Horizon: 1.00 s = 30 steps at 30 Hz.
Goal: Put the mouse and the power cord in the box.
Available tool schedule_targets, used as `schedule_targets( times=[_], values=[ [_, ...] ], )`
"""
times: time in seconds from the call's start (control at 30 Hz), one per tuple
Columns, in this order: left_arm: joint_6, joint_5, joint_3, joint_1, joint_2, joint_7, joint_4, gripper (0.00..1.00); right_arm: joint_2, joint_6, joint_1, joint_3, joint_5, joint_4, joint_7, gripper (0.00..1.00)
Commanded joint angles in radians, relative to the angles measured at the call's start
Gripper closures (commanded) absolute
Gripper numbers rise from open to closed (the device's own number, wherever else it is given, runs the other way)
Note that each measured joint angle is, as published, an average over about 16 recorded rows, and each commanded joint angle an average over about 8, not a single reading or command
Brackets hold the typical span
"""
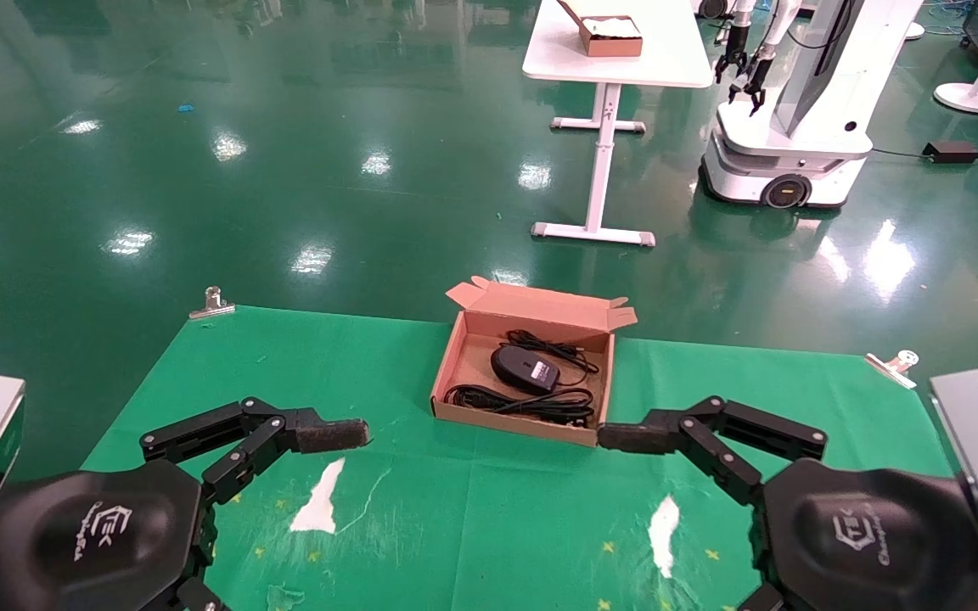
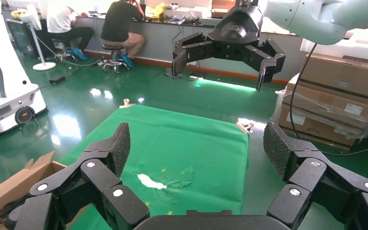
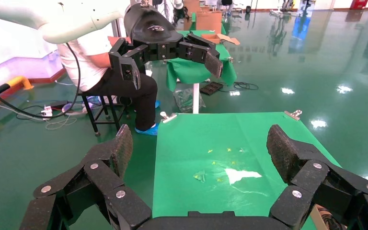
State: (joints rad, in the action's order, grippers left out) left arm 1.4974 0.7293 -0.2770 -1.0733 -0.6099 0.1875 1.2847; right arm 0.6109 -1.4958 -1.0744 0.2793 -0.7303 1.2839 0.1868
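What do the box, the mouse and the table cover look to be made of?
The box looks like plain brown cardboard, matte, with raw folded flaps on its lid. The mouse seems to be hard black plastic with a slight sheen and a pale label. The table cover looks like thin green cloth or felt, clipped at the corners and worn through to white in patches.

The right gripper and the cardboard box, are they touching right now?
Cannot tell. In the head view one finger of the open right gripper ends right at the near corner of the box, with no visible gap, but it may be hovering above it.
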Motion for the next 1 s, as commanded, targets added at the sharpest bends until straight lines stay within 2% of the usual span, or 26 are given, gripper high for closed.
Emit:
schedule_targets(
  times=[0.03,1.0],
  values=[
    [0.0,0.0,0.0,0.0,0.0,0.0,0.0,0.0,0.0,0.0,0.0,0.0,0.0,0.0,0.0,0.0],
    [-0.002,0.001,-0.003,-0.001,-0.001,0.0,-0.001,0.0,0.0,0.001,-0.002,0.001,-0.002,-0.002,-0.001,0.0]
  ],
)
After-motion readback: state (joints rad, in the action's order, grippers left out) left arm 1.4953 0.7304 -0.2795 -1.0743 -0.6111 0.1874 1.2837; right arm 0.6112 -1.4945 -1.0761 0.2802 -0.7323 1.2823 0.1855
